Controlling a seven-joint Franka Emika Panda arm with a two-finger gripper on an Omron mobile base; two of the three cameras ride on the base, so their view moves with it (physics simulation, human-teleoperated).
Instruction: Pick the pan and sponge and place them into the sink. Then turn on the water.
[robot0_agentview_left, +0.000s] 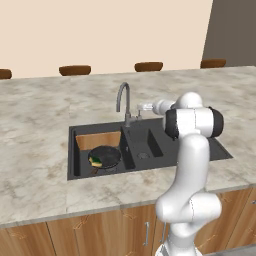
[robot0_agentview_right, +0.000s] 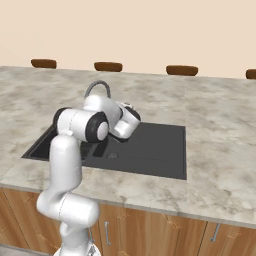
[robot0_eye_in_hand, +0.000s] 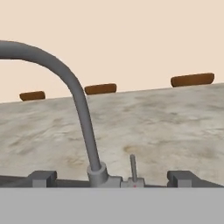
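Your pincer (robot0_eye_in_hand: 112, 178) stands fully open and holds nothing, aimed level at the faucet (robot0_eye_in_hand: 83, 114) base; its small upright lever (robot0_eye_in_hand: 133, 166) lies straight ahead, just right of the neck, long axis vertical. On the bench (robot0_agentview_left: 35, 120), the one sink (robot0_agentview_left: 150, 131) has two basins. One pan (robot0_agentview_left: 105, 156) sits in the left basin, with one sponge (robot0_agentview_left: 95, 161) in it. No water runs yet.
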